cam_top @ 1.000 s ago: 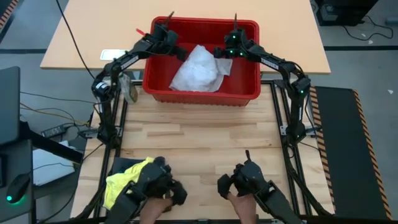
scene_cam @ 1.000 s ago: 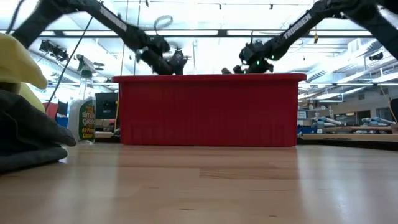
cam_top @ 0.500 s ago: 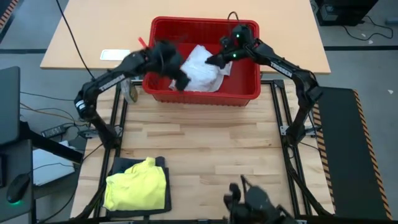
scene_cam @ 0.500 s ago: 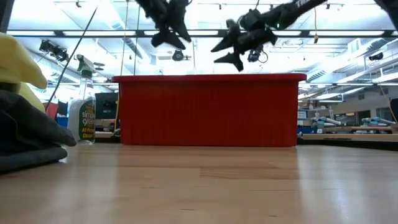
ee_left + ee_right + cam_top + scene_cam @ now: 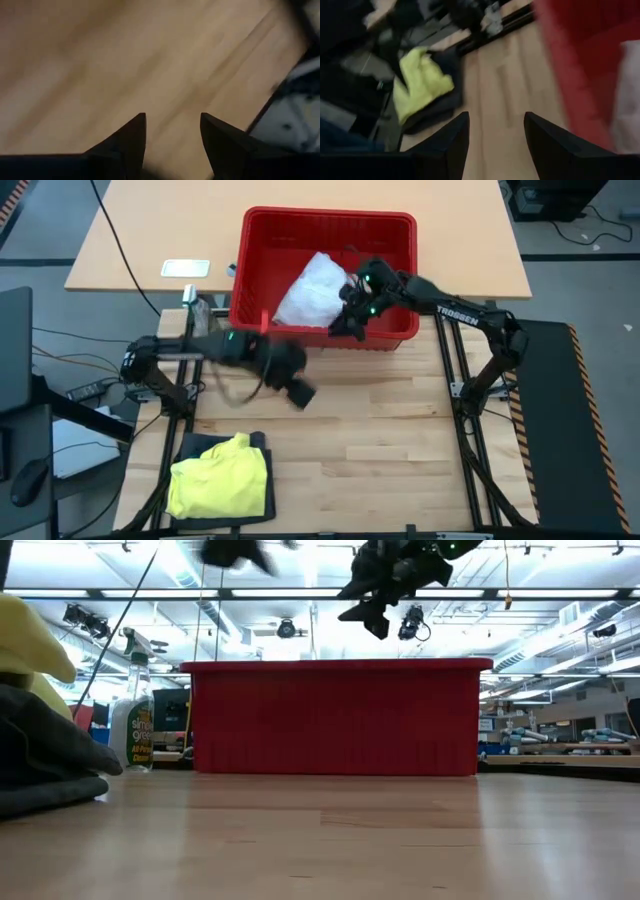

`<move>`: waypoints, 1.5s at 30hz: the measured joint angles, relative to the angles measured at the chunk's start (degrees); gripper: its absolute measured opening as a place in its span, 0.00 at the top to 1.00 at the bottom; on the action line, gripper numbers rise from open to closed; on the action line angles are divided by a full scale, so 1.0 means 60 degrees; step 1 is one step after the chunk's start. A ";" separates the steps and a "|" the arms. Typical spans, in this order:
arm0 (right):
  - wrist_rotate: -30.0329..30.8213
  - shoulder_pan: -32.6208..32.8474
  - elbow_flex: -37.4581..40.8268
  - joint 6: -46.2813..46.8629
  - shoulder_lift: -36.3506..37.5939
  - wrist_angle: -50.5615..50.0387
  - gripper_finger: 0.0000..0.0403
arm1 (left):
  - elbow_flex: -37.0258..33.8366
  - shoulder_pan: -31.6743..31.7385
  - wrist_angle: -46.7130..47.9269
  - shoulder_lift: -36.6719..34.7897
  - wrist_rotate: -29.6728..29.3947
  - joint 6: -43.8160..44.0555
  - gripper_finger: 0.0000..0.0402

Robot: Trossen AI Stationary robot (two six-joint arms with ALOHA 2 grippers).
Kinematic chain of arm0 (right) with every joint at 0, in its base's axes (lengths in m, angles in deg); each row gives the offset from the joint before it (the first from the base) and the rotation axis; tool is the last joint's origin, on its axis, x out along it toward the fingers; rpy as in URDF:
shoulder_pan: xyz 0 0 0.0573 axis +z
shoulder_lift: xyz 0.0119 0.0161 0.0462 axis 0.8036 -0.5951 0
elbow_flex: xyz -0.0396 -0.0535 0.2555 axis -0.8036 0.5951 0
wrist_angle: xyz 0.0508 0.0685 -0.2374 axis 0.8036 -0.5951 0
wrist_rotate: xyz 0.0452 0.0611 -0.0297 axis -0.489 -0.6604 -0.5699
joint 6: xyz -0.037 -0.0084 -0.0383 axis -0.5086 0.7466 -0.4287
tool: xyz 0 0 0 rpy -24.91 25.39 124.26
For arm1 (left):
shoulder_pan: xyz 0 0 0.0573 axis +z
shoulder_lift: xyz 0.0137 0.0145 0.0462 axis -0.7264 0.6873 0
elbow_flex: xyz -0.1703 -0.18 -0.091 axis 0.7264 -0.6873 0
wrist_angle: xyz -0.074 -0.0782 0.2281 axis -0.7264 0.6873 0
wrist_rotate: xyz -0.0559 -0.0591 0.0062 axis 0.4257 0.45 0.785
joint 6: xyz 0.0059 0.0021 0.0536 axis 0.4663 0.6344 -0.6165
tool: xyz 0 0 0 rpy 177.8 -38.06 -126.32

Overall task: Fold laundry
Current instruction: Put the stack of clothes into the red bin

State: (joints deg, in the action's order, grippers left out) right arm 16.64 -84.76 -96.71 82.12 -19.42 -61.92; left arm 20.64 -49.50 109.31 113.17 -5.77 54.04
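A white garment lies crumpled inside the red basket at the table's far side. Near the table's left front corner, a yellow garment rests flat on top of a dark grey one; the low view shows them at its left, yellow garment over dark grey garment. My left gripper hovers open over bare wood in the table's middle. My right gripper hangs open above the basket's near rim, with nothing between its fingers.
A spray bottle stands just off the basket's left side, also in the low view as a spray bottle. A small white flat thing lies on the tan table behind. The light wooden tabletop stretches between the basket and the near edge.
My left gripper has swung quickly from the basket's far left corner toward the near edge, out over the table's middle, tipping downward. My right gripper has come from the basket's far right toward its near rim and has turned. A person's hands at the near edge have left the view.
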 joint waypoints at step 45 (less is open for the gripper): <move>0.2970 0.4054 0.6425 0.5457 0.3787 0.4411 0.52 | -0.7671 -0.3840 -0.6860 -0.0341 -0.0587 0.6202 0.64</move>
State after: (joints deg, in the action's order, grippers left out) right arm 34.46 -60.44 -58.16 114.86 3.30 -35.46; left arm -25.38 -72.54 68.15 111.12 -9.29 91.26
